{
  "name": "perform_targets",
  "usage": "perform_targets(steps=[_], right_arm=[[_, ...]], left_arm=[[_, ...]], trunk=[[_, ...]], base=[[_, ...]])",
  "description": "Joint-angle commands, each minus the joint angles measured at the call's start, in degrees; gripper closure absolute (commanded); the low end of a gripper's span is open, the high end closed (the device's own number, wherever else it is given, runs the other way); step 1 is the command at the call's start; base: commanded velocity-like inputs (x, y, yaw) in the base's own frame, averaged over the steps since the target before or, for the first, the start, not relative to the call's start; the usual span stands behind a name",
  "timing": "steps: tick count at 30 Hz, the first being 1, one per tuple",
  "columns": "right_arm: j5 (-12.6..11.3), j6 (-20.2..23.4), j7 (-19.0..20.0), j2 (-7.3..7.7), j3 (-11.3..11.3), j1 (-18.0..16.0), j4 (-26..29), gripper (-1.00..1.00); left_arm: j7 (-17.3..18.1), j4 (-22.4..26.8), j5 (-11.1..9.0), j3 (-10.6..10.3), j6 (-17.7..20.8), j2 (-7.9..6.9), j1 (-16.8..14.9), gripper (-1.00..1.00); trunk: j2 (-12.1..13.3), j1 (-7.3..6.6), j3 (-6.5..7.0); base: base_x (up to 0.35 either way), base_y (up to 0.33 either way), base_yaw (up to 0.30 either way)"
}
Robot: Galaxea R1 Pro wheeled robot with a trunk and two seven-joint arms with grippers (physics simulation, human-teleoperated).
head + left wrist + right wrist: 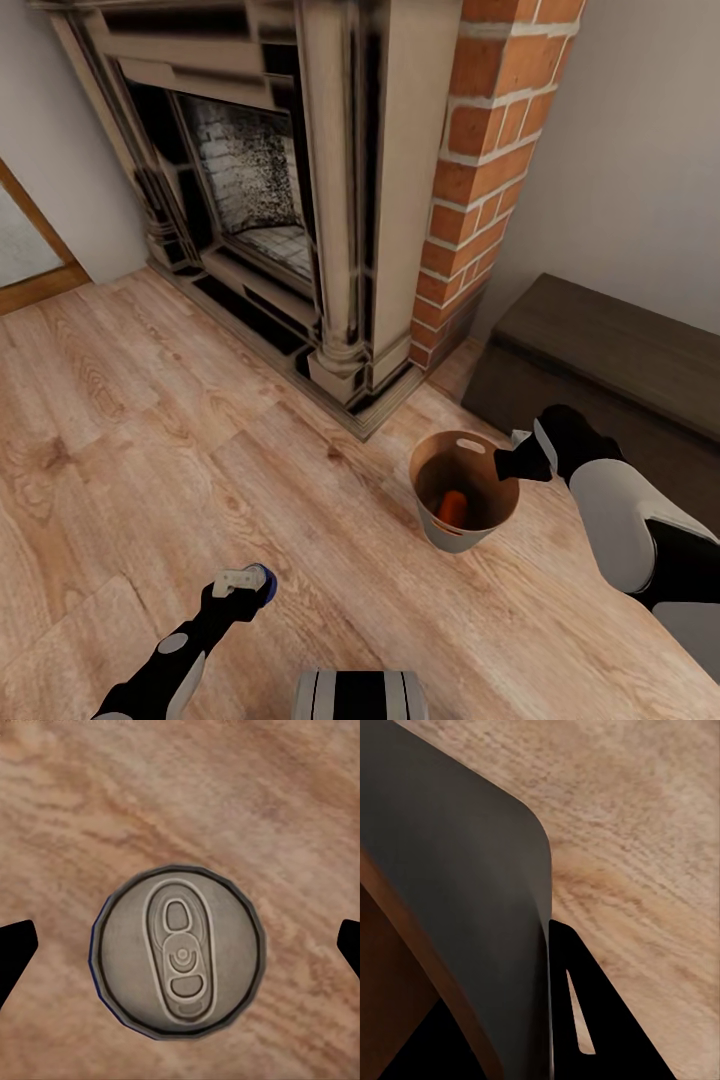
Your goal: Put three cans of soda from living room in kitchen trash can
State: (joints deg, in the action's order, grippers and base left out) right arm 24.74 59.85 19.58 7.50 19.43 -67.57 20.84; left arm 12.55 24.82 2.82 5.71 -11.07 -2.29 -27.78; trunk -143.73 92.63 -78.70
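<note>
While the left gripper hangs spread wide above the blue can, right gripper pinching bucket rim.

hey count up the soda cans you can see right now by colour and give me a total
Orange soda can, lying inside the bucket that the right pincer grips by the rim: 1
Dark blue soda can, standing on the wood floor between the open fingers of the left pincer: 1
Total: 2
</note>
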Motion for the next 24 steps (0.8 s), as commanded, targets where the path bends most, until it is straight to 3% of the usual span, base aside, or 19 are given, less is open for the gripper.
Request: perform_targets(steps=[1,24], right_arm=[[-1.1,0.2,0.3,-0.01,0.2,0.0,0.0,1.0],[-1.1,0.2,0.3,-0.11,-1.8,0.0,3.9,1.0]], left_arm=[[0.0,0.0,0.0,0.0,0.0,0.0,0.0,-1.0],[0.2,0.0,-0.1,0.0,0.0,0.0,0.0,-1.0]], trunk=[[0.0,-0.01,0.0],[0.0,-0.01,0.0]], base=[[0.0,0.0,0.0],[0.0,0.0,0.0]])
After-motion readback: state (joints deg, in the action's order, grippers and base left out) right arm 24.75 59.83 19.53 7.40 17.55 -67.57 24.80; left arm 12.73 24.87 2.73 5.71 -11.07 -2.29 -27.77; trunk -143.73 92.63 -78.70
